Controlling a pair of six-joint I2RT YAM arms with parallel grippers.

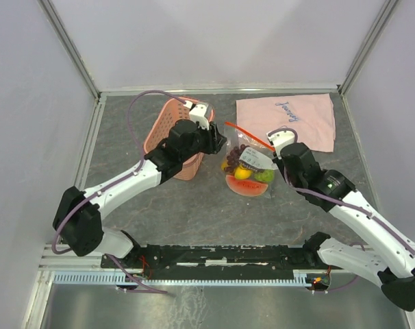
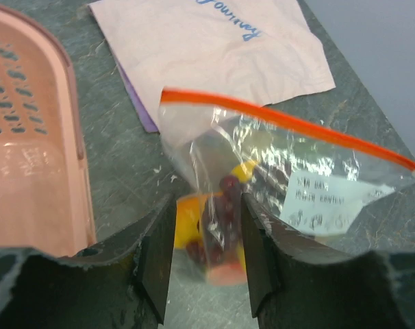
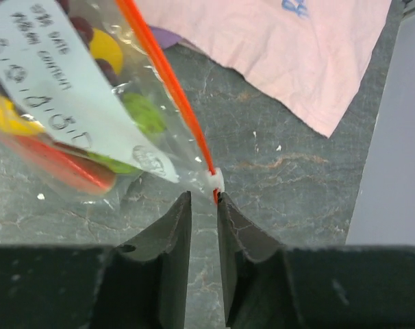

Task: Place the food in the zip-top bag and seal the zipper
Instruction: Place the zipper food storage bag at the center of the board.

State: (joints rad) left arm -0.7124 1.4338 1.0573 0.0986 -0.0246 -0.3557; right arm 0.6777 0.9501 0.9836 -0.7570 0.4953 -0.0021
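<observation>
The clear zip-top bag (image 1: 248,171) is in the air above the table between my two grippers, with the food (image 1: 243,173) inside it: yellow, orange, green, red and dark purple toy fruits. Its red-orange zipper (image 1: 248,136) runs along the far edge. My left gripper (image 1: 220,142) is at the bag's left side and stands open; in the left wrist view the bag (image 2: 290,164) and fruits (image 2: 218,219) show beyond its jaws (image 2: 206,205). My right gripper (image 3: 205,199) is narrowly open, bare table showing in the gap. The zipper's white end (image 3: 215,179) sits right at its fingertips.
A pink perforated basket (image 1: 168,133) stands left of the bag, under my left arm. A pink cloth (image 1: 296,118) with blue writing lies at the back right, with something purple under its edge (image 2: 142,113). A white label (image 3: 50,75) is stuck on the bag.
</observation>
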